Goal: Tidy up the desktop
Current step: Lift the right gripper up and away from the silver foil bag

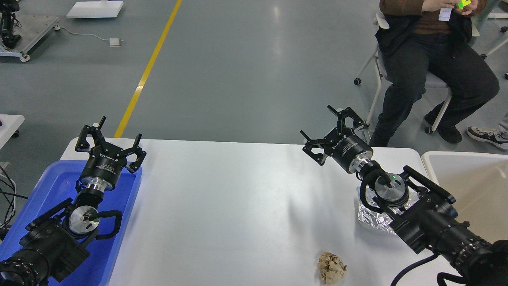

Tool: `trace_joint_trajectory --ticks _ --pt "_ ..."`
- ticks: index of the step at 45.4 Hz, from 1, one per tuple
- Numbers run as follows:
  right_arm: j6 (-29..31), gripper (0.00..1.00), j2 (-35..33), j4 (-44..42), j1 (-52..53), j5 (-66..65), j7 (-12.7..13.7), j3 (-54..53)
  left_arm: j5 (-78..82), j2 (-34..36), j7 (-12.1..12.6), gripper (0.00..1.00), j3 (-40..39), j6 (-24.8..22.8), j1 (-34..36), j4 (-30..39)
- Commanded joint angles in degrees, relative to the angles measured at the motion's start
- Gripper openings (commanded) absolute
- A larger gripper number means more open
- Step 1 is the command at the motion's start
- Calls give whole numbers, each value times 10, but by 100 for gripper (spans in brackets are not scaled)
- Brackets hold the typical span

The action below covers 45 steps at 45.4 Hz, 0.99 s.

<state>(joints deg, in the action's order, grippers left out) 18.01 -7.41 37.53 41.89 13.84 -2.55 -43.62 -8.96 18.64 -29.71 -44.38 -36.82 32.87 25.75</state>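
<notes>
Counter (238, 198): white, glossy, fills near centre.
Paper wad (331, 268): near edge.
Foil (373, 216): right, under arm.
Left hand (113, 137): fingers spread, empty, over blue tray (123, 222).
Right hand (323, 129): fingers spread, empty.
Floor (238, 59): grey, yellow line (149, 67).
</notes>
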Motion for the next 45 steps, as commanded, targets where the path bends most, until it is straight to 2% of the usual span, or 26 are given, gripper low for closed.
trace_joint_trajectory --ticks 1,27,36,45 --pt "-2 100 0 -10 3 -8 0 0 1 0 -1 100 0 0 0 0" --pt "1 100 -20 -28 2 -9 -1 -11 0 0 0 100 0 0 0 0" --pt "5 100 -56 -23 5 -24 0 -1 0 0 0 100 0 0 1 0" --pt "37 100 -95 -19 0 -106 -1 2 0 1 0 100 0 0 0 0"
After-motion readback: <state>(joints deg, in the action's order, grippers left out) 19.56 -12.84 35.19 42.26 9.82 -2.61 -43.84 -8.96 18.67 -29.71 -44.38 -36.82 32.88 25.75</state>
